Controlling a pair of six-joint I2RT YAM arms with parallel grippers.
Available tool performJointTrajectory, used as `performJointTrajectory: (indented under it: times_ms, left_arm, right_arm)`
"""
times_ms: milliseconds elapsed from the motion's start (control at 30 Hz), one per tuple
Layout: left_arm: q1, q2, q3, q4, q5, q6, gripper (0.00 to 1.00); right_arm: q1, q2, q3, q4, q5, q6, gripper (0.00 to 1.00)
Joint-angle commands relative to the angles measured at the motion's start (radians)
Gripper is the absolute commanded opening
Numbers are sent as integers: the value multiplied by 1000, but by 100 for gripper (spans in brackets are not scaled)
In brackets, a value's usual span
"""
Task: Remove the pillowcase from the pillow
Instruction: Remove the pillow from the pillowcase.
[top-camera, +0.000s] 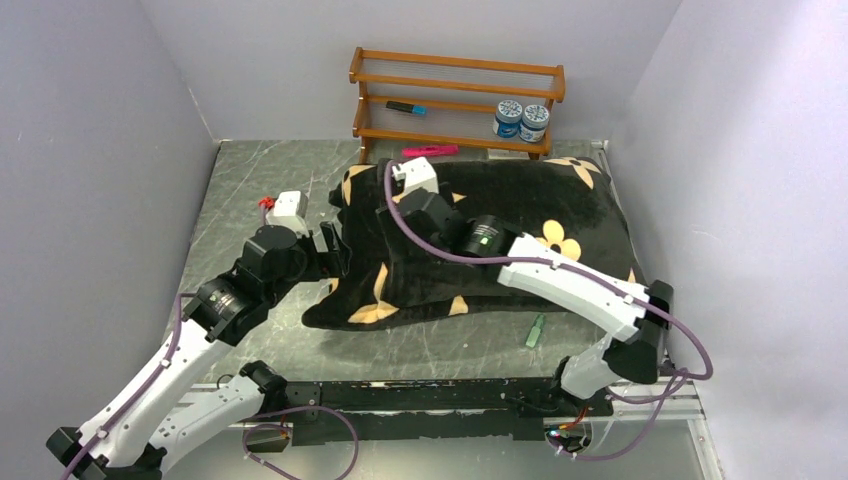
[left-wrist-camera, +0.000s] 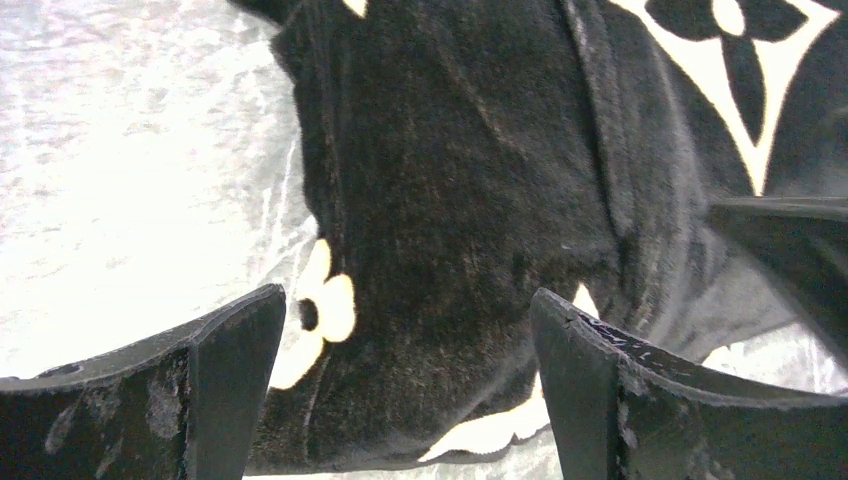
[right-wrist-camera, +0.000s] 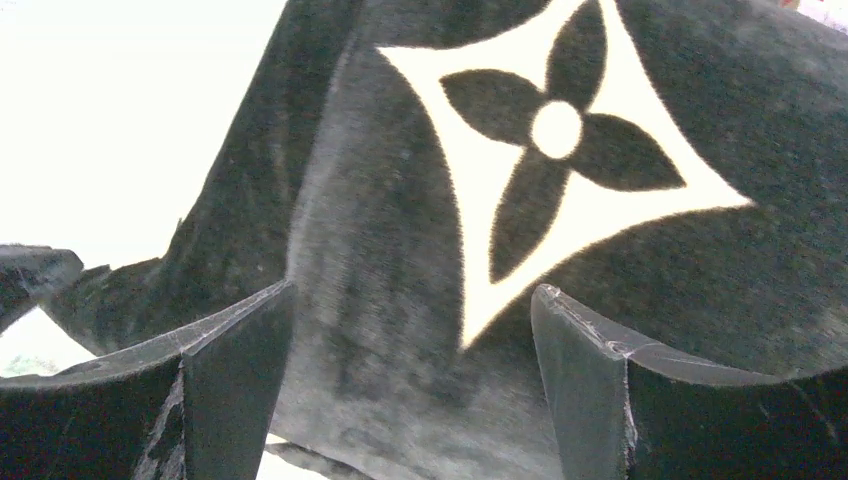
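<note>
A green pen (top-camera: 536, 330) lies on the grey table (top-camera: 250, 180), near and to the right, just off the near edge of the pillowcase (top-camera: 570, 200). The pillowcase, black with cream flowers, lies plump across the middle of the table; the pillow is hidden from view. At its near left corner the left gripper (left-wrist-camera: 408, 310) stands with its fingers spread wide, black plush between and beyond them, nothing clamped. The right arm reaches across the cover to its far left part, where the right gripper (right-wrist-camera: 410, 300) is also spread wide over a cream star motif, gripping nothing. Beyond the cover a pink pen (top-camera: 430, 151) lies by a wooden shelf (top-camera: 455, 62) holding two jars (top-camera: 509, 118).
</note>
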Motion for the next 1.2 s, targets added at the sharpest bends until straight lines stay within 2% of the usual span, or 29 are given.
performJointTrajectory:
  times_ms: [0,167,533,733,1167]
  left_arm:
    - [3,-9,-12,68,95,-14,96]
    - [2,23,-48,130,146,-59,96]
    - [3,145,-77,161,150,-112,96]
    - [3,131,-142,100,56,-148,96]
    - [3,70,-227,9,-32,-184,96]
  right_arm:
    - [49,74,102,0,94,9,91]
    - [86,149,161,-15,133,-12,93]
    - [87,219,156,-71,247,-20,95]
    - [88,190,106,-123,329,-5,96]
    - [87,67,14,-248,466,76,96]
